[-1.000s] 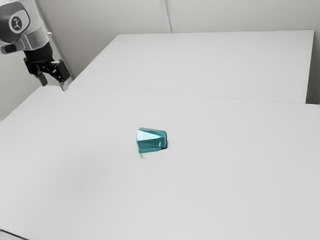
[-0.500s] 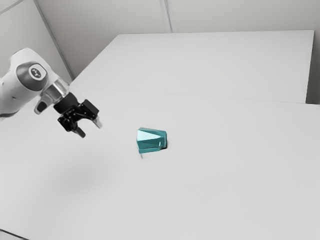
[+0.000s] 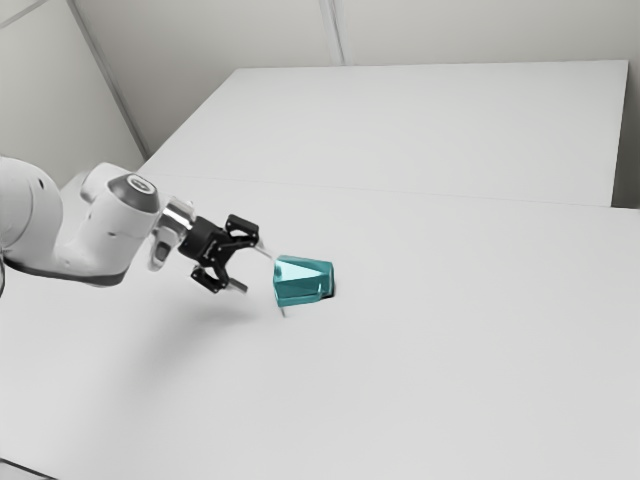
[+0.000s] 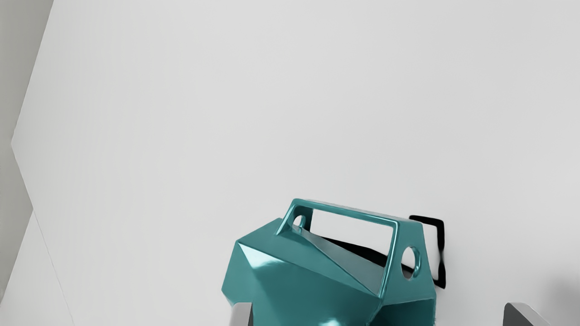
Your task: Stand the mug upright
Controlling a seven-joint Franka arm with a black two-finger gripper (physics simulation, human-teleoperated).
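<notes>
Our gripper point(image 3: 258, 273) stood spread with nothing held, angled down at the end of the arm point(image 3: 120, 225). In the wrist view one finger point(image 4: 240, 315) overlapped the mug's body, while the other finger point(image 4: 521, 314) was well to its side; whether the first touched it we could not tell. Just ahead of us was the mug point(image 3: 303, 280), resting on the worktop point(image 3: 450, 350), seemingly tipped over, its handle point(image 4: 349, 210) on the side away from us and casting a dark shadow point(image 4: 440, 231). It lay on the near side of the seam point(image 3: 400, 192), well in from the worktop's corner point(image 3: 611, 206) toward the exterior view's right. Which way its mouth faced, we could not make out.

We judged ourselves to be at the lining-up step, with the righting yet to be achieved. The next move called for a slight shift toward the seam, so that both fingers straddled the body rather than one knocking it, and then for closing on it. After that we would need to lift and roll it onto its base.
</notes>
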